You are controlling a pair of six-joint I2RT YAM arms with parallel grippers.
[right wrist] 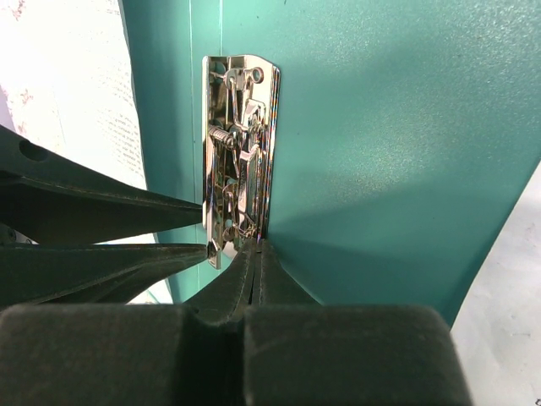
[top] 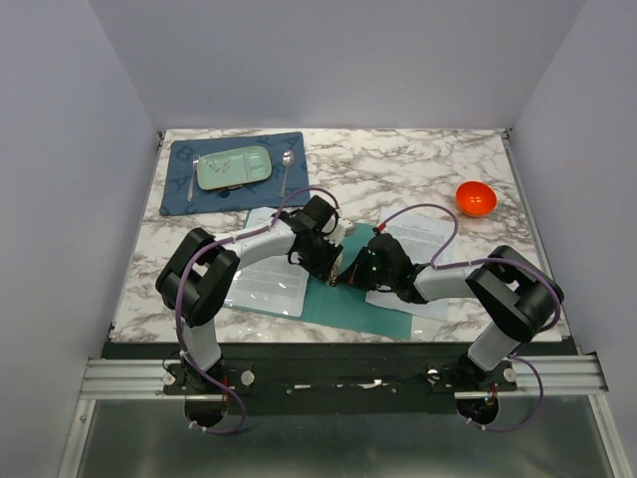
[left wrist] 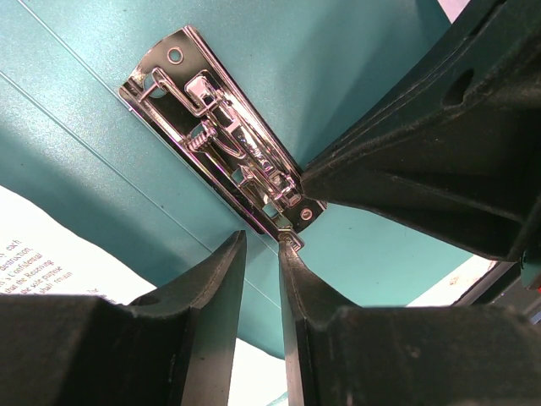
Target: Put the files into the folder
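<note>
The teal folder (top: 348, 304) lies open mid-table, with its clear pocket (top: 267, 285) on the left half. Its metal clip (left wrist: 221, 142) sits at the spine and also shows in the right wrist view (right wrist: 238, 152). White printed files (top: 426, 242) lie at the folder's right edge, and text shows in the left wrist view (left wrist: 34, 262). My left gripper (left wrist: 262, 243) is open by a narrow gap, one fingertip touching the clip's near end. My right gripper (right wrist: 256, 250) is shut, its tips pressed against the clip's lower edge. Both grippers meet over the spine (top: 338, 271).
A dark blue placemat (top: 179, 194) at the back left carries a pale green tray (top: 232, 167), a fork (top: 194, 175) and a spoon (top: 286, 169). An orange bowl (top: 476, 198) stands at the back right. Grey walls close in both sides.
</note>
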